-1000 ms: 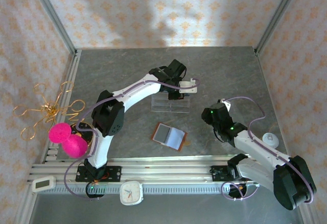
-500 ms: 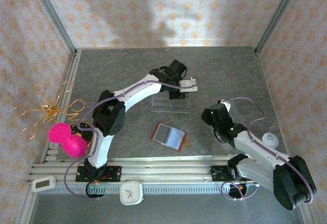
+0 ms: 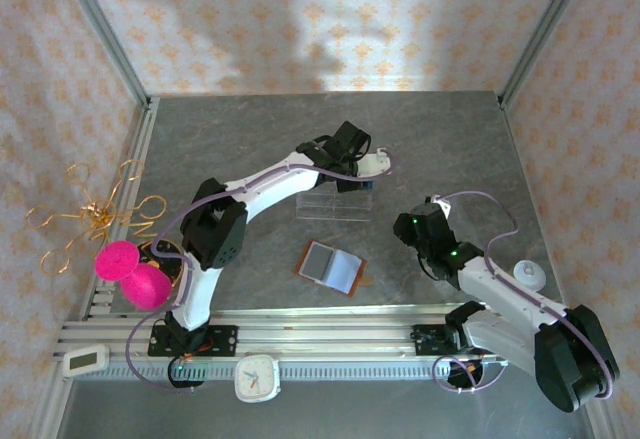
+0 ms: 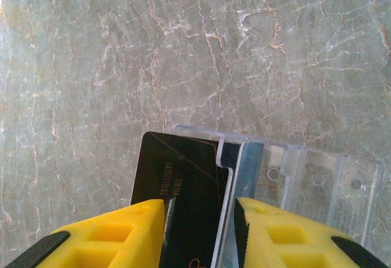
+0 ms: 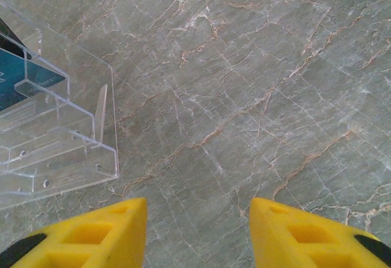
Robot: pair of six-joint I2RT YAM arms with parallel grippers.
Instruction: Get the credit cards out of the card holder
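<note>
The brown card holder (image 3: 332, 267) lies open on the table, pale inside facing up, between the two arms. A black credit card (image 4: 183, 188) leans at the end of the clear acrylic rack (image 4: 317, 182), with a blue card (image 4: 247, 170) beside it behind the rack's end wall. My left gripper (image 4: 198, 231) hovers over that end of the rack (image 3: 330, 206), open, its yellow fingers straddling the black card without pinching it. To the right of the wallet, my right gripper (image 5: 198, 231) is open over bare table. The rack (image 5: 55, 140) is at the left of the right wrist view.
A pink object (image 3: 133, 271) and a gold wire ornament (image 3: 90, 214) sit at the left edge. A white clock (image 3: 257, 377) and a small device (image 3: 83, 361) rest on the front rail. A white round item (image 3: 527, 275) lies by the right arm.
My left gripper has shifted slightly right and back over the rack's end. The right arm and the wallet have not moved.
</note>
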